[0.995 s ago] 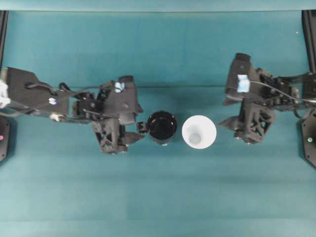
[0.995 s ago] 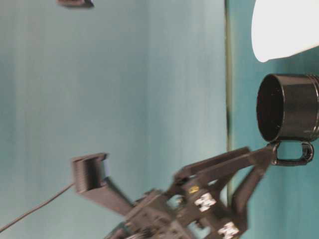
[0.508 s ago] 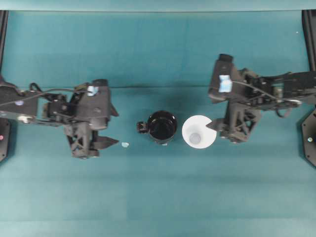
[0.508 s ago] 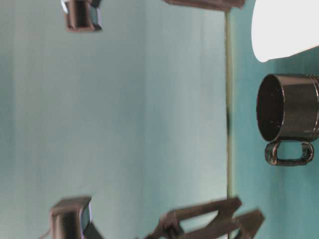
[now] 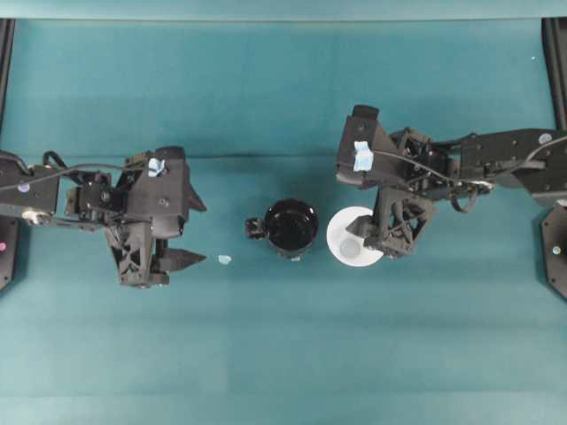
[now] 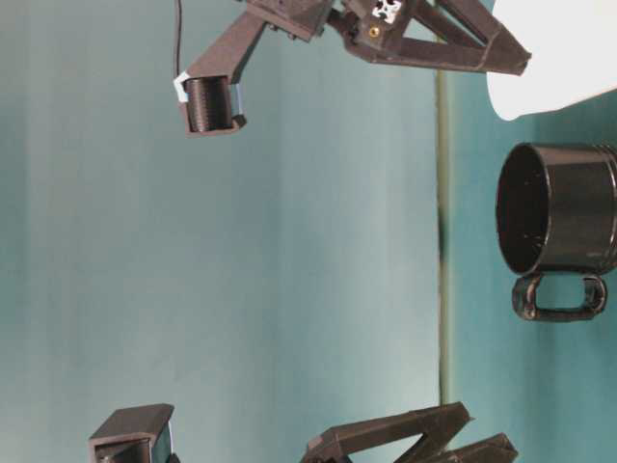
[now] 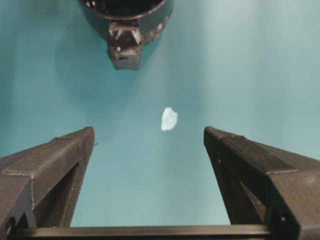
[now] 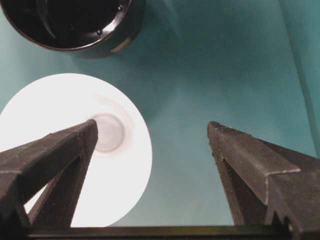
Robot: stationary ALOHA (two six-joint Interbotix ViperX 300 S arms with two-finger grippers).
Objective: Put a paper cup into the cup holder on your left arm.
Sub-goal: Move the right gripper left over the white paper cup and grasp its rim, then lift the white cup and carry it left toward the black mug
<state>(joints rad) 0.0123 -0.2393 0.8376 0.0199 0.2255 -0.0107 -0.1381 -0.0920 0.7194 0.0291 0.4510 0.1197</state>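
Since the frame a second earlier, both arms had shifted in the overhead view: the left gripper (image 5: 182,259) had pulled away from the cup holder (image 5: 291,226) toward the left of the frame, and the right gripper (image 5: 368,232) had slid leftward from the right side until it hung over the paper cup (image 5: 345,239). Both task objects stood where they had been, side by side at the centre of the teal tabletop (image 5: 283,354), the holder to the left with its small handle pointing left, the cup just to its right and upright with its mouth facing up. In the right wrist view the right gripper's jaws stood wide apart and empty, one finger crossing over the cup's open mouth and the other over bare tabletop beside it; whether that finger touched the rim could not be told. In the left wrist view the left gripper's jaws were likewise wide apart and held nothing, with the holder's handle at the top of the frame and a small pale scrap (image 7: 169,119) lying on the tabletop between them. Judged from this, the task was at an early stage: the holder sat free and empty, no longer next to the left gripper, and the cup had not been grasped. What remained was closing on the cup, lifting it, carrying it left and lowering it into the holder.
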